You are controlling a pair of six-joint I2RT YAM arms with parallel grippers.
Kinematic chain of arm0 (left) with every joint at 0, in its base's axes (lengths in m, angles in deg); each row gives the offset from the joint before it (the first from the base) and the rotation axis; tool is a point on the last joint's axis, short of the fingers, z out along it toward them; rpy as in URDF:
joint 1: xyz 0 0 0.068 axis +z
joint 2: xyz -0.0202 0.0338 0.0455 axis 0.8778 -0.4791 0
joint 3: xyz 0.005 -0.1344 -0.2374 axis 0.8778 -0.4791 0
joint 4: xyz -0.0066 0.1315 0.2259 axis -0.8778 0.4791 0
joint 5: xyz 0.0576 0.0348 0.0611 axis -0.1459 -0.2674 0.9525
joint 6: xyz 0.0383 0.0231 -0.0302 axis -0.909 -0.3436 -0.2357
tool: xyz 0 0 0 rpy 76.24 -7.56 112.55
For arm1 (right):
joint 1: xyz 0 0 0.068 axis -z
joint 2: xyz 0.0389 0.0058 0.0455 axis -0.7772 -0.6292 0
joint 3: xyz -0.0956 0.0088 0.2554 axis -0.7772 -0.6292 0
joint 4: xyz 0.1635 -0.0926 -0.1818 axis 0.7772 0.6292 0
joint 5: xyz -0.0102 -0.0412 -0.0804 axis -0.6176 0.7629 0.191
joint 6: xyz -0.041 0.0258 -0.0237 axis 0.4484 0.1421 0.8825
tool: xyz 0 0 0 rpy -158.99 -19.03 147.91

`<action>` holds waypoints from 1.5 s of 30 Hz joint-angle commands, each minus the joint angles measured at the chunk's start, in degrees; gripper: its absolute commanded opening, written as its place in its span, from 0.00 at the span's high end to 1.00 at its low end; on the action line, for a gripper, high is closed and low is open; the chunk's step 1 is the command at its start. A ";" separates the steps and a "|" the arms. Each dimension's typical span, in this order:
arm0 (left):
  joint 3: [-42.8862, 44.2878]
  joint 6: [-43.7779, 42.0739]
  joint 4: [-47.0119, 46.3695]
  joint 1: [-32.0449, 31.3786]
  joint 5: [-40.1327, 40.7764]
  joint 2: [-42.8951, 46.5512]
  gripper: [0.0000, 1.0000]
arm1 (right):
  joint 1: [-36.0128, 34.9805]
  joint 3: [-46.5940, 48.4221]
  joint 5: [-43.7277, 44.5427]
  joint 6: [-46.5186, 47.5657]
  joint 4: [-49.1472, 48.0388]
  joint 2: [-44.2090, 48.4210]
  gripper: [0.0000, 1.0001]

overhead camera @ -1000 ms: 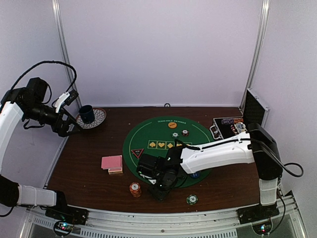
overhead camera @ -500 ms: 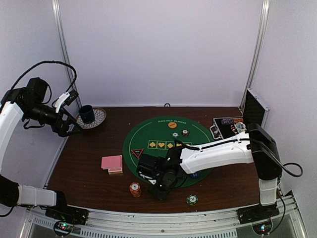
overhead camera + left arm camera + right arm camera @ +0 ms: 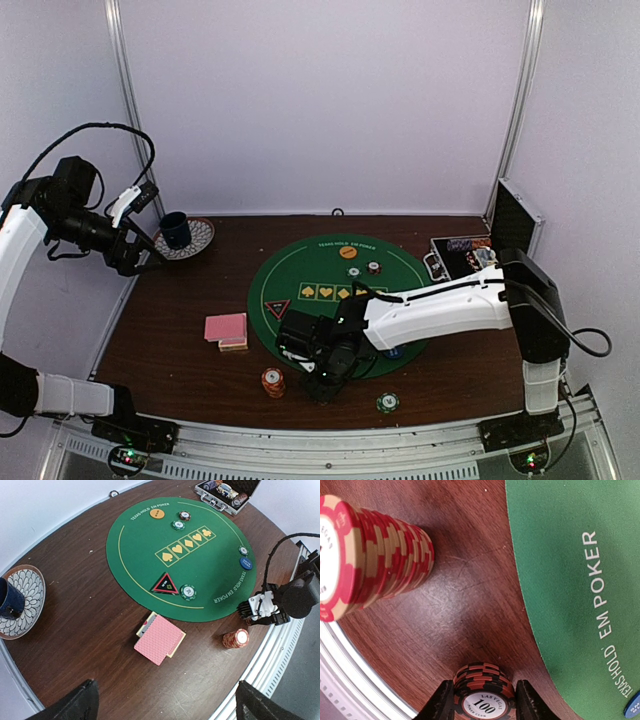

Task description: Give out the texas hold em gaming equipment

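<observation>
Right end effector (image 3: pixel 483 697) pinches black-and-orange chips (image 3: pixel 480 682) standing on the tabletop (image 3: pixel 465 585), just off the green mat (image 3: pixel 560 580). The taller red chip stack (image 3: pixel 375 560) stands near. Left end effector (image 3: pixel 166 690) is spread wide, raised near the mug.
</observation>
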 commanded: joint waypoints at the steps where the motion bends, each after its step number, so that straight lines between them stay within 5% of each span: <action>1: 1.36 -0.70 -0.20 -0.28 0.08 0.41 0.02 | 0.55 0.12 1.15 0.47 1.40 -0.11 0.68; 18: 1.27 -1.00 -0.17 -0.32 0.41 1.09 0.02 | 4.40 10.28 2.37 1.64 7.05 2.11 0.73; 35: 1.47 -0.85 -0.54 -0.32 -0.19 1.06 0.02 | 12.82 38.52 4.39 4.23 11.53 -20.93 0.72; 45: 1.12 -1.38 -0.51 -0.33 0.34 0.92 0.02 | 13.84 40.00 2.85 2.98 10.20 -25.63 0.68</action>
